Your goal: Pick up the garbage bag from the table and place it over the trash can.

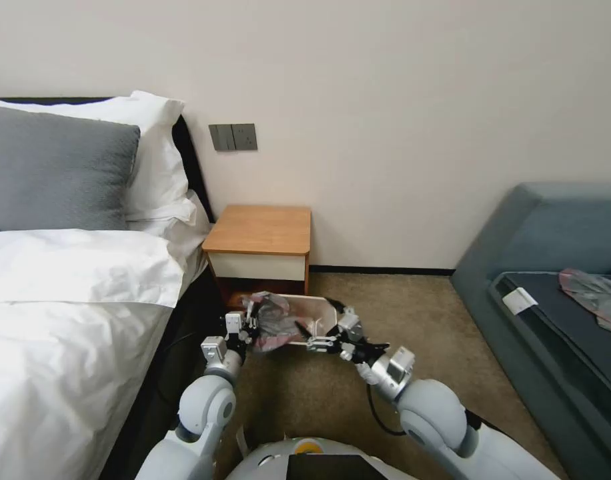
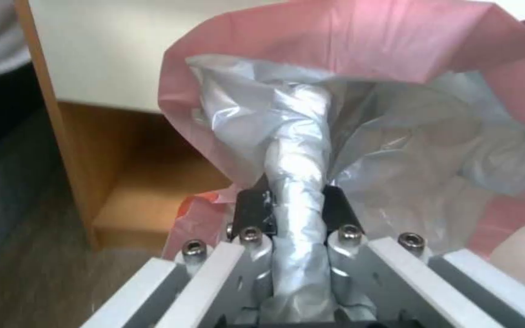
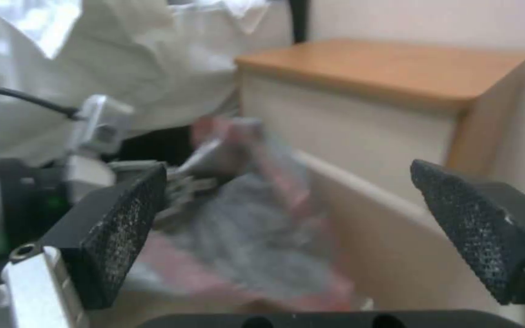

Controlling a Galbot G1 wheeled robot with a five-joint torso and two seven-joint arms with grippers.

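Thin, wrinkly, nearly weightless: garbage bag [image 1: 271, 322] bunched over the left end of the trash can [image 1: 312, 313], grey film with a pink rim, likely limp, slippery and easy to tear or let slide if tugged hard. Clamped by the left gripper [image 2: 296, 214] on a twisted rope of grey plastic running straight between its black pads [image 2: 251, 212], the pink rim ballooning above and around. Probably a firm enough hold for pulling, but a poor one for spreading; better purchase judged to be at the pink rim itself, taken at two points well apart so the mouth can be stretched over the can's edge. Right gripper [image 3: 311, 237] spread wide and holding nothing, textured fingertips [image 3: 123, 228] apart, poised at the can's right end, facing the bag and the can's cream inner wall. Bag not yet opened over the rim, so the task only partway along by this reading. Can on the beige carpet, just in front of the table [image 1: 260, 230], the table's orange-brown top bare. Bed [image 1: 65, 293] with white linen and a grey pillow [image 1: 52, 177] to the left, close beside the table; plain wall with a grey switch plate [image 1: 233, 137] behind; blue-grey sofa [image 1: 552, 267] to the right, well apart, with another crumpled pink-and-grey bag [image 1: 595, 293] lying on its dark seat.
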